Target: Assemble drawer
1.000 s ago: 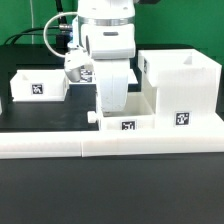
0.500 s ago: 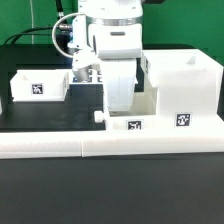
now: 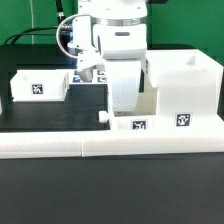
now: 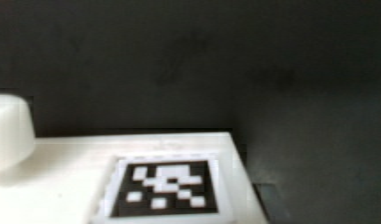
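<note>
End effector is down low, buried in the near tray, and the tips are hidden behind the tray wall, so I can't tell whether they're pinched on it or standing apart. The wrist view doesn't help; no fingers show there at all.

Biggest piece of the drawer first: the housing stands upright on the table at the exterior view's right, just beside the near tray. That tray sits between the arm and the front border bar, with its knob poking out toward the exterior view's left. The far tray waits well apart on the exterior view's left, untouched.

The step in hand looks like feeding the near tray into the housing. To do it well, keep the tray flat on the table and square to the housing's opening, and slide it slowly. If a corner catches, the light housing could be shoved or tipped.

There's no brand or readable writing anywhere, just black-and-white square tags: one on the housing, one on the near tray, one on the far tray and a small group on the table behind the arm. The wrist view shows a tag up close, though blurred.
</note>
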